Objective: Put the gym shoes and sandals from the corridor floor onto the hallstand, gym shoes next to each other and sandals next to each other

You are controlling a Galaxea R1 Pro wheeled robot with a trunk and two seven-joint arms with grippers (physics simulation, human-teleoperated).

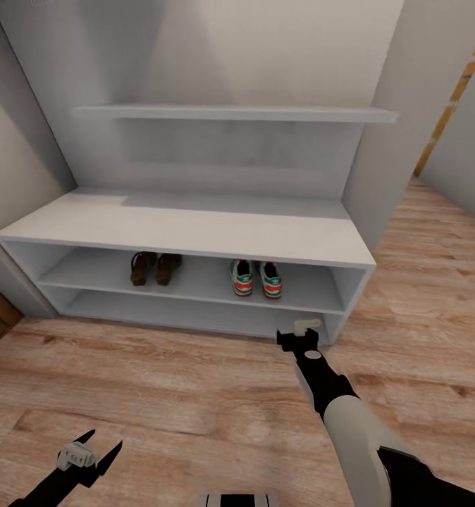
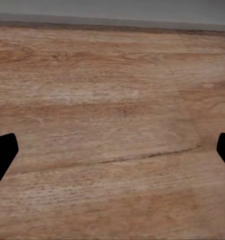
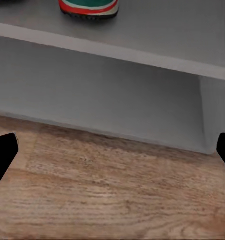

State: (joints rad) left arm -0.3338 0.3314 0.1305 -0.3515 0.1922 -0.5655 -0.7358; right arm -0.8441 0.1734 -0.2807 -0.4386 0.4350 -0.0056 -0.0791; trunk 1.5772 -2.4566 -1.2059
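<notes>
The white hallstand (image 1: pixel 195 229) stands against the back wall. On its upper open shelf two brown sandals (image 1: pixel 155 268) sit side by side at the left, and two gym shoes (image 1: pixel 256 277) sit side by side to their right. The heel of one gym shoe (image 3: pixel 88 8) shows in the right wrist view, above the rack's lower shelf (image 3: pixel 117 95). My right gripper (image 1: pixel 299 340) hovers low over the corridor floor (image 1: pixel 181 394) just before the rack's lower right corner, open and empty. My left gripper (image 1: pixel 96 448) hangs open over the floor near the front left, holding nothing.
A white wall shelf (image 1: pixel 237 113) runs above the rack. Grey walls close in on the left and right of the alcove. Wood flooring (image 1: pixel 435 282) extends to the right past the rack's end.
</notes>
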